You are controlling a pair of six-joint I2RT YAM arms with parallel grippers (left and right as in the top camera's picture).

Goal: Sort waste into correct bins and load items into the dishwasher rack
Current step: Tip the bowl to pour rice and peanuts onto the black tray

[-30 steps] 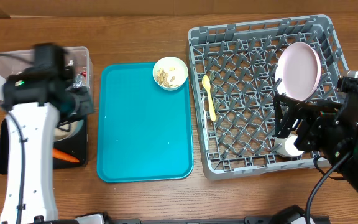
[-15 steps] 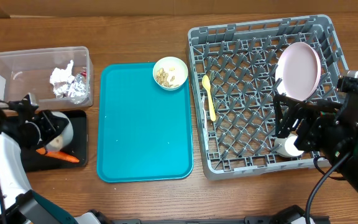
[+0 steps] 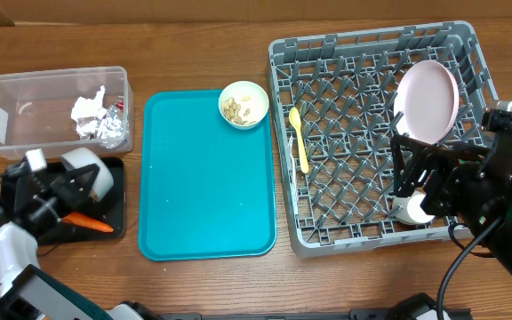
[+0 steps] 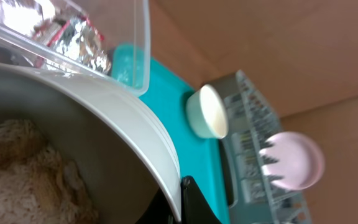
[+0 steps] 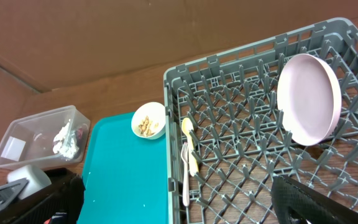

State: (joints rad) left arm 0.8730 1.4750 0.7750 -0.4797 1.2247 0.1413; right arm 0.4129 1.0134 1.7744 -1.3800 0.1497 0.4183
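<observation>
Left arm has swung down off the clear rectangular plastic tub (image 3: 7, 86). Its end effector (image 3: 68, 184) is clamped on the rim of a small white bowl (image 3: 87, 167) of beige food bits (image 4: 23, 162), directly above the shallow black rectangular tray (image 3: 118, 203). The large grey pegged plastic rack (image 3: 327, 43) lies well off to the right, where the right end effector (image 3: 413, 180) hovers spread wide.

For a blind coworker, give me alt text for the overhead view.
The left pincer grips a small white bowl over a black tray holding a carrot. To the right: a teal tray with another bowl, and a grey rack holding a pink plate and yellow spoon.
</observation>
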